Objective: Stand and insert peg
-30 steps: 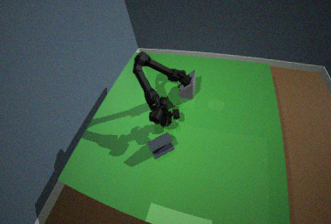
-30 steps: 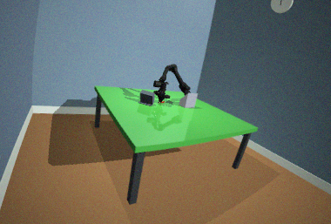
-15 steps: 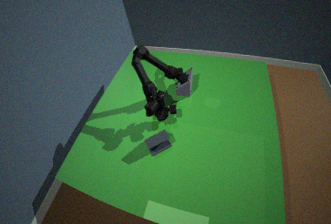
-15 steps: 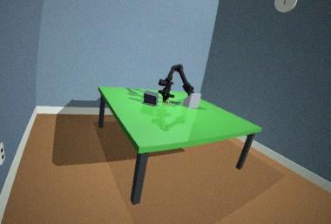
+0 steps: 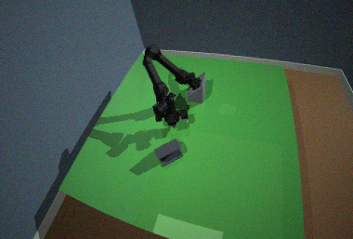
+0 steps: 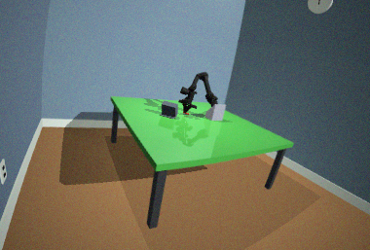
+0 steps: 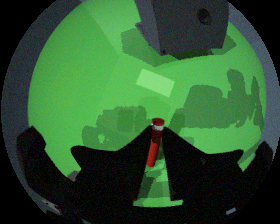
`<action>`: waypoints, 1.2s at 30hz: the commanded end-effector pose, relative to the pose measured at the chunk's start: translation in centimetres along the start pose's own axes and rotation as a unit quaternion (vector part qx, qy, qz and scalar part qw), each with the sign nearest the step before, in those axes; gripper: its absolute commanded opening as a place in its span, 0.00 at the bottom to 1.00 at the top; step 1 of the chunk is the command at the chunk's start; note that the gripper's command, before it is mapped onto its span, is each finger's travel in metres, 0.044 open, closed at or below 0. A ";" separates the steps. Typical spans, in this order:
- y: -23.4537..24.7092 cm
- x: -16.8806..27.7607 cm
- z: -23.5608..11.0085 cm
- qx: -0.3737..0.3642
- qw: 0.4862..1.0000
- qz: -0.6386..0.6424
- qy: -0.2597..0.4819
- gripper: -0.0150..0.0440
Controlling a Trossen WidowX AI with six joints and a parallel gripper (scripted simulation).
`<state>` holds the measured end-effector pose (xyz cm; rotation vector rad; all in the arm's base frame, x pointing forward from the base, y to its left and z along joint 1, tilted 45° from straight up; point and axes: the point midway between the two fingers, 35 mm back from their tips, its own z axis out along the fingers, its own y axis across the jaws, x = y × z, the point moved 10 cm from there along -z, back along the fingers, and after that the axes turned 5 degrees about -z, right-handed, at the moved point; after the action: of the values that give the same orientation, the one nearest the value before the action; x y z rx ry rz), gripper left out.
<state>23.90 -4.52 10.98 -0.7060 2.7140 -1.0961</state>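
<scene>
in the exterior view, going from left to right along the green table [image 6: 229, 149], there is first one dark sloped panel [image 6: 169, 109], then the one black arm [image 6: 199, 82] bent over with its gripper [image 6: 186, 111] down low, then one light grey block [image 6: 215, 112] beside the arm's base. the peg [image 7: 153, 146] is a slim red rod with a white band just under its near tip, and a short red cap beyond the band; in the wrist view it runs up from between the two dark fingers with the banded end pointing towards the camera, leaning a little to the right. the jaws stand narrow and are clamped on the peg just below the white band, and the plain end shows in the gap between them. in the exterior view the peg is only a small red speck at the gripper, close over the table between the panel and the grey block; whether it touches the table cannot be told. the panel's face shows one round hole [image 7: 204, 16] in the wrist view, near the top right, well apart from the peg. from the top view the count is the same: one arm, one sloped panel [image 5: 168, 152] in front of it, one grey block [image 5: 197, 89] by the base, and one paler green rectangle [image 5: 188, 228] on the table at the near edge. the exterior view also shows one round clock [image 6: 320, 1] on the right wall.
</scene>
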 end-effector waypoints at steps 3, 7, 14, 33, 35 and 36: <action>0.1 0.7 -0.3 0.000 1.000 -0.002 -0.026 0.34; 0.2 1.2 -0.5 0.002 0.999 -0.002 -0.043 0.34; 0.2 2.1 -0.8 0.004 0.997 -0.002 -0.073 0.34; 0.4 4.5 -1.4 0.011 0.988 -0.002 -0.155 0.34; 0.5 4.8 -1.4 0.012 0.987 -0.003 -0.163 0.34; 0.5 4.9 -1.4 0.012 0.986 -0.003 -0.167 0.34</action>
<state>19.38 -5.54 12.02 -0.7991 2.4356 -0.9303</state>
